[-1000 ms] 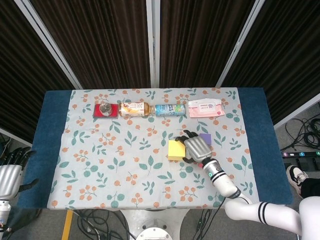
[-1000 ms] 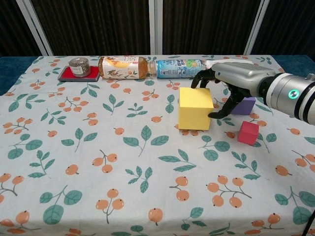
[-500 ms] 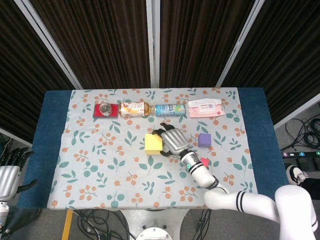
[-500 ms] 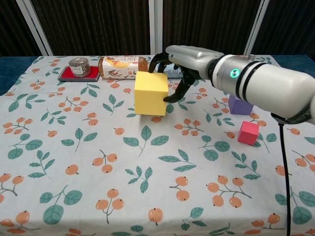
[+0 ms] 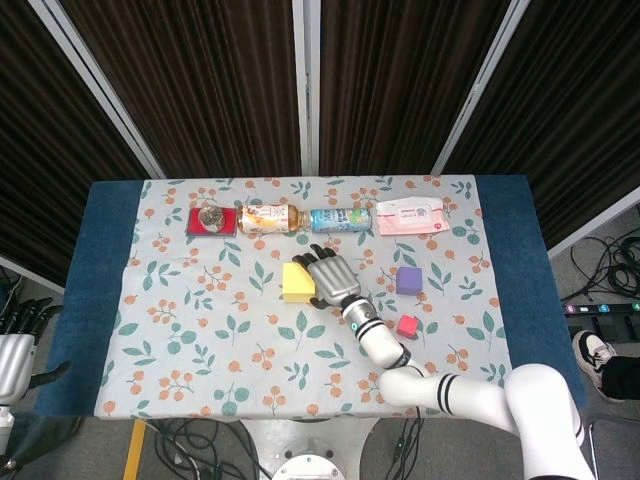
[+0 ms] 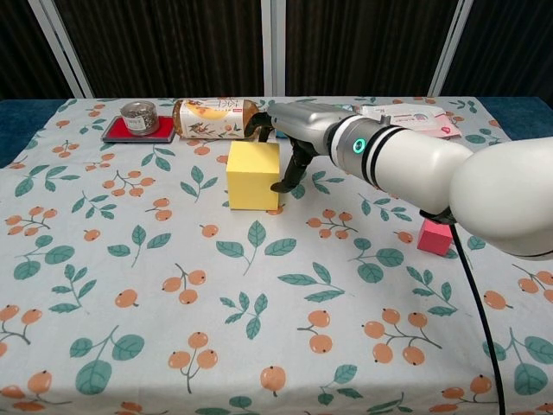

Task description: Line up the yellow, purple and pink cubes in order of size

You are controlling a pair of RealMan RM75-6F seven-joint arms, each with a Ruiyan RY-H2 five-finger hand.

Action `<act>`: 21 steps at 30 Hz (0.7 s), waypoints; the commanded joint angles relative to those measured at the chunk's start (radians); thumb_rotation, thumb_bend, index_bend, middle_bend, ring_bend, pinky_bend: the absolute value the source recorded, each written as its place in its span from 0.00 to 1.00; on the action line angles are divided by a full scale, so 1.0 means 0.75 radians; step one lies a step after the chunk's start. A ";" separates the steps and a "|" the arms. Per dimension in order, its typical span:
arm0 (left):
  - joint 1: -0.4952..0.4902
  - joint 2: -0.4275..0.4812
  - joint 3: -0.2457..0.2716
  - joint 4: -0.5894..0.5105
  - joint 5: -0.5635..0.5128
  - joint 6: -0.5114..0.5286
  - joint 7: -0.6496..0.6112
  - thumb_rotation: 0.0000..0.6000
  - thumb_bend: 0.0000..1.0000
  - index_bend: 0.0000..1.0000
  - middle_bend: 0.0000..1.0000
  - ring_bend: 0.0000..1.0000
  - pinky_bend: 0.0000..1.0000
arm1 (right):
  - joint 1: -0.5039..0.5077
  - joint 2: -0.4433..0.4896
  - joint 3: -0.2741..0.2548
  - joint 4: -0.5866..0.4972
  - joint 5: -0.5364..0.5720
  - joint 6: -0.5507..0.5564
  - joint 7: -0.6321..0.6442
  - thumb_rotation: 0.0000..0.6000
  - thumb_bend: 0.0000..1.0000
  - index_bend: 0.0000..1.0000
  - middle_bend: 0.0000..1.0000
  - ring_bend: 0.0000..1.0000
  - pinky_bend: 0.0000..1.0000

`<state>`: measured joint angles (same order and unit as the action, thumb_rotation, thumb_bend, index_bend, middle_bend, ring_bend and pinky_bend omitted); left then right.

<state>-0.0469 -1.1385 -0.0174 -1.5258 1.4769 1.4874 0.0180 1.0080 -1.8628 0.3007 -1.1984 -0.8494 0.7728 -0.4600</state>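
Note:
The big yellow cube [image 5: 296,282] [image 6: 252,175] sits near the middle of the cloth, and my right hand [image 5: 330,274] [image 6: 292,130] is letting go of it at its right side, fingers behind it and thumb beside it. The purple cube [image 5: 408,280] stands apart to the right; my arm hides it in the chest view. Nearer the front lies the small pink cube [image 5: 407,325] [image 6: 434,238], half covered by my arm in the chest view. My left hand [image 5: 16,345] hangs off the table's left edge, holding nothing.
Along the back runs a row: a red tray with a tin [image 5: 210,220] [image 6: 138,119], a tea bottle [image 5: 270,218] [image 6: 216,118], a blue-green bottle [image 5: 340,219] and a wipes pack [image 5: 408,216] [image 6: 406,117]. Blue table margins [image 5: 105,260] flank the leaf-print cloth.
My right hand has carried the yellow cube leftward, away from the purple and pink cubes, to the middle of the cloth. The left hand has hardly moved.

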 commanded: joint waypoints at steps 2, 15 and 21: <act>-0.003 -0.004 -0.001 0.003 0.008 0.001 -0.001 1.00 0.01 0.26 0.25 0.14 0.19 | -0.015 0.048 -0.026 -0.047 0.018 0.005 -0.013 1.00 0.15 0.06 0.12 0.00 0.09; -0.011 -0.015 -0.006 0.006 0.014 -0.005 -0.008 1.00 0.01 0.26 0.25 0.14 0.19 | -0.297 0.533 -0.147 -0.397 -0.167 0.229 0.115 1.00 0.16 0.19 0.24 0.01 0.07; -0.023 -0.015 -0.009 -0.016 0.028 -0.008 0.013 1.00 0.01 0.26 0.25 0.14 0.19 | -0.380 0.615 -0.226 -0.359 -0.190 0.223 0.157 1.00 0.16 0.23 0.26 0.02 0.07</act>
<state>-0.0636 -1.1497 -0.0239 -1.5372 1.4974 1.4818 0.0273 0.7359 -1.4106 0.1448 -1.4813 -0.9879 0.9432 -0.3532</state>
